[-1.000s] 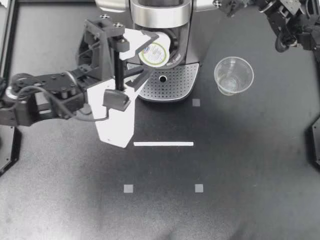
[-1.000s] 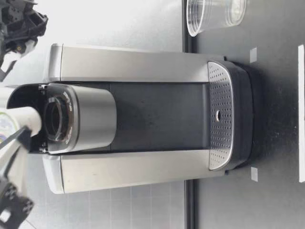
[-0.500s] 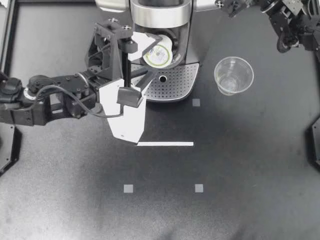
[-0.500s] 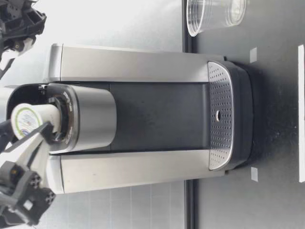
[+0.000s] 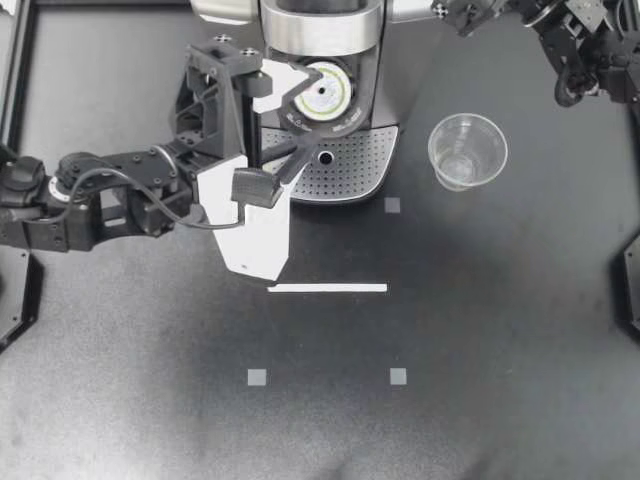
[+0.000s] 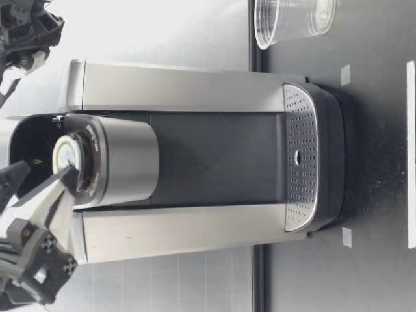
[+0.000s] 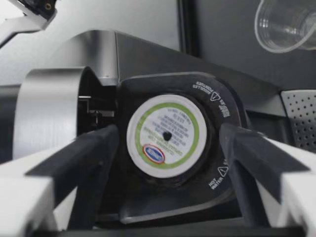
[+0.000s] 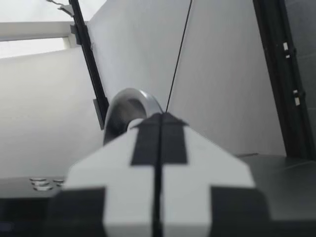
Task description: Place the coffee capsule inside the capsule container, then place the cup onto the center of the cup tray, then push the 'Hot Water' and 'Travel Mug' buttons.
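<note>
The coffee capsule (image 5: pixel 325 92) sits lid-up in the capsule container (image 5: pixel 345 118) of the coffee machine (image 5: pixel 320 30). My left gripper (image 5: pixel 303 112) is open, with a finger on each side of the capsule and neither touching it. The left wrist view shows the capsule (image 7: pixel 167 136) seated between the spread fingers of my left gripper (image 7: pixel 168 132). In the low view the capsule (image 6: pixel 67 155) rests in the holder just under my left gripper (image 6: pixel 49 172). The clear cup (image 5: pixel 467 150) stands on the table to the right of the perforated cup tray (image 5: pixel 350 165). My right gripper (image 5: pixel 470 15) is shut and empty beside the machine's raised lid.
White tape marks lie on the black table: a strip (image 5: pixel 327 288) in front of the machine and small squares (image 5: pixel 392 205). In the right wrist view the shut right gripper (image 8: pixel 159 123) faces a white wall. The left arm (image 5: pixel 100 195) lies across the table's left side.
My left gripper carried the capsule to the container, then opened. The capsule dropped out of the fingers and now sits in the holder. The right arm stayed still.
</note>
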`<state>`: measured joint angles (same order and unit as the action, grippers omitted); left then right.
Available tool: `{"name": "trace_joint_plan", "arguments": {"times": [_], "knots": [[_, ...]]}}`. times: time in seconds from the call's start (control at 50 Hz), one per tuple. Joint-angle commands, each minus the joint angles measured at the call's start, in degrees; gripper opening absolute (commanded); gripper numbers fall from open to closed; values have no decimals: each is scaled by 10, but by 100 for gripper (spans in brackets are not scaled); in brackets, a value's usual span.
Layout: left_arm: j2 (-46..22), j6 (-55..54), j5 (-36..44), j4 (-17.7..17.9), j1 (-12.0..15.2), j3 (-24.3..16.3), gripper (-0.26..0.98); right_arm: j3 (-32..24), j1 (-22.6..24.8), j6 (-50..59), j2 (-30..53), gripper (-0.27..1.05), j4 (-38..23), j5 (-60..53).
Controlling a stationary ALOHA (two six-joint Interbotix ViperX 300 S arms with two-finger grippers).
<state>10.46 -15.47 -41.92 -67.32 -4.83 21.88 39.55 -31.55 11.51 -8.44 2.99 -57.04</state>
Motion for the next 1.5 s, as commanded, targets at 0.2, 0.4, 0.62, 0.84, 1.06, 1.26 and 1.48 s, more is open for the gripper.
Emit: {"name": "trace_joint_plan", "arguments": {"times": [0.2, 0.4, 0.62, 0.84, 1.06, 1.26, 1.48], "knots": [[77, -92, 55, -4, -12, 45, 76, -15, -9, -2, -16, 4, 1, -13], [155, -233, 156, -4, -19, 131, 76, -38, -27, 0, -11, 4, 3, 18], [219, -332, 250, -4, -19, 205, 64, -85, -35, 0, 1, 4, 3, 105], [259, -369, 301, -4, -19, 264, 34, -130, -35, 1, 18, 4, 0, 181], [274, -384, 308, 0, -20, 290, 20, -137, -16, 1, 15, 4, -1, 199], [285, -384, 306, 0, -20, 294, 20, -135, 10, 0, 11, 4, -2, 214], [292, -387, 307, 1, -20, 302, 20, -121, 44, -1, -5, 4, -3, 217]]}}
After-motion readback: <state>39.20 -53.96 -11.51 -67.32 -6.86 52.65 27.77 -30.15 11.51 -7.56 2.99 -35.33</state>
